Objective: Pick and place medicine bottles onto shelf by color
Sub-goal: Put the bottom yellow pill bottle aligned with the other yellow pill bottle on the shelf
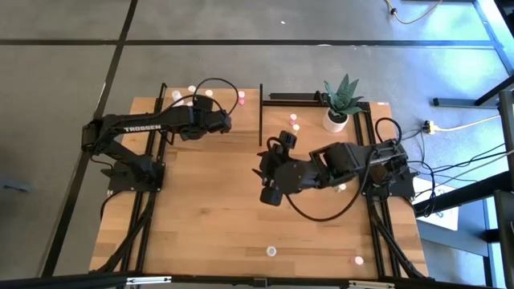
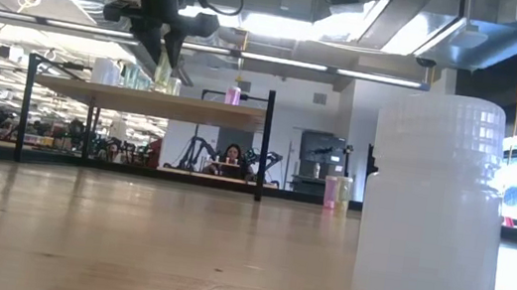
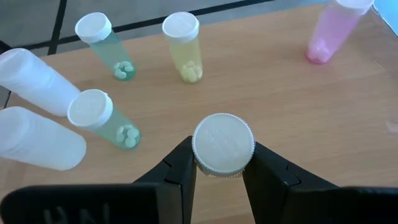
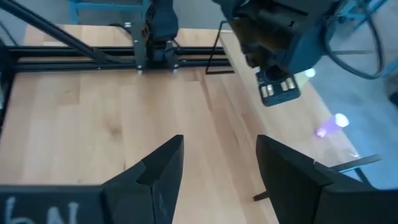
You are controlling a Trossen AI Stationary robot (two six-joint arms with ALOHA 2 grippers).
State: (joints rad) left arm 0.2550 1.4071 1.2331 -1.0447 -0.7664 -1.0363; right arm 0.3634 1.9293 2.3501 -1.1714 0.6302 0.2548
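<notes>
Left gripper [image 3: 222, 163] pinches a white-capped bottle [image 3: 223, 144] over the shelf [image 1: 249, 120] at eleven o'clock; several sorted, strays remain on the surface [image 1: 209, 217]. Right gripper [image 4: 217, 165] waits, jaws spread.

From overhead I get flat, even light on the table [image 1: 217, 201], the arms throwing only soft, short shadows on the wood. At table height the ceiling lights [image 2: 284, 23] glare bright white and the windows on the right are washed out, while the big white bottle [image 2: 434, 218] close to the lens is out of focus and backlit. On my left wrist feed the light is soft, the bottles [image 3: 180, 46] leaning outward toward the edges.
</notes>
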